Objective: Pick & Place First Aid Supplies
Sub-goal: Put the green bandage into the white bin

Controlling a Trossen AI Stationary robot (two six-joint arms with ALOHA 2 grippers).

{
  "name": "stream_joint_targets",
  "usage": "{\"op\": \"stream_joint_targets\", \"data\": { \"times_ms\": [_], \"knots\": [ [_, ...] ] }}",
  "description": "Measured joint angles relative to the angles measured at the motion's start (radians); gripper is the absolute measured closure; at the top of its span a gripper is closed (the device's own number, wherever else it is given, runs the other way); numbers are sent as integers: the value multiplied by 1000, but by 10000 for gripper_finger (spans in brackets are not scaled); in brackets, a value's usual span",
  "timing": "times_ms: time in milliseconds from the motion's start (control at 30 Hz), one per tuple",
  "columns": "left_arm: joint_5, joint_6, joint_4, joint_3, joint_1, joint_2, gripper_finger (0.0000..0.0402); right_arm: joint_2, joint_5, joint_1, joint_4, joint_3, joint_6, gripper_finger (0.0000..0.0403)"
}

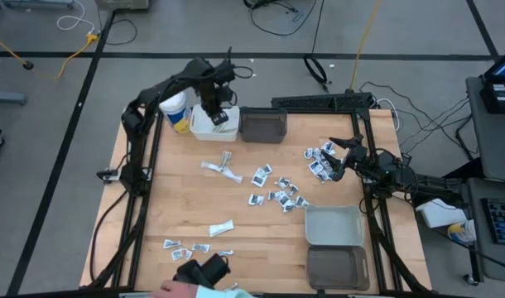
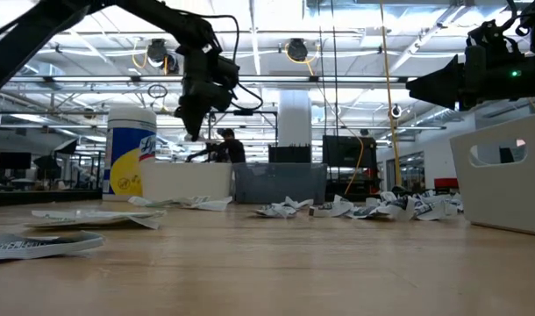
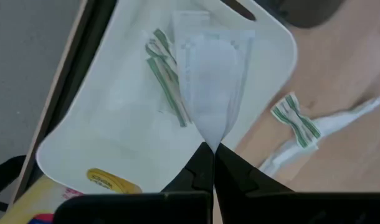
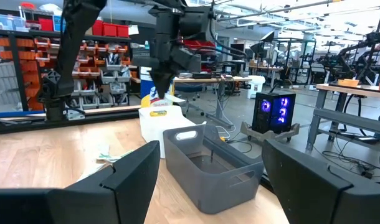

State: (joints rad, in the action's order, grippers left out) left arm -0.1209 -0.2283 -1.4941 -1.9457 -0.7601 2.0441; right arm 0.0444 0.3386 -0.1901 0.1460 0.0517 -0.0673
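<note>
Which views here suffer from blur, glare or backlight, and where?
Low view: bright ceiling lights backlight the left hand into a silhouette, and the near packets are soft. Left wrist view: the held packet and the white bin look blurred and washed out. Right wrist view: the near fingers are out of focus. High view: evenly lit.

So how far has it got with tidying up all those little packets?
Early days. The white bin already holds one green-striped packet. The left gripper hangs over it, shut on a clear flat sachet. The right gripper waits open by the packet pile; most packets still lie across the table.
</note>
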Motion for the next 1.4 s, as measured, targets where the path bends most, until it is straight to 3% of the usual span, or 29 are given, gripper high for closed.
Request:
{"op": "stream_joint_targets", "data": {
  "times_ms": [300,567,767,967,1167,1400],
  "knots": [
    [0,-1,65,33,-10,63,400,0,0,0,0,0,0,124],
    [1,10,200,168,0,66,400,0,0,0,0,0,0,124],
    [70,25,306,246,10,66,400,0,0,0,0,0,0,124],
    [78,27,329,256,10,66,396,0,0,0,0,0,0,124],
    [78,27,329,256,10,66,355,0,0,0,0,0,0,124],
    [98,23,348,256,10,66,245,0,0,0,0,0,0,124]
  ]
}}
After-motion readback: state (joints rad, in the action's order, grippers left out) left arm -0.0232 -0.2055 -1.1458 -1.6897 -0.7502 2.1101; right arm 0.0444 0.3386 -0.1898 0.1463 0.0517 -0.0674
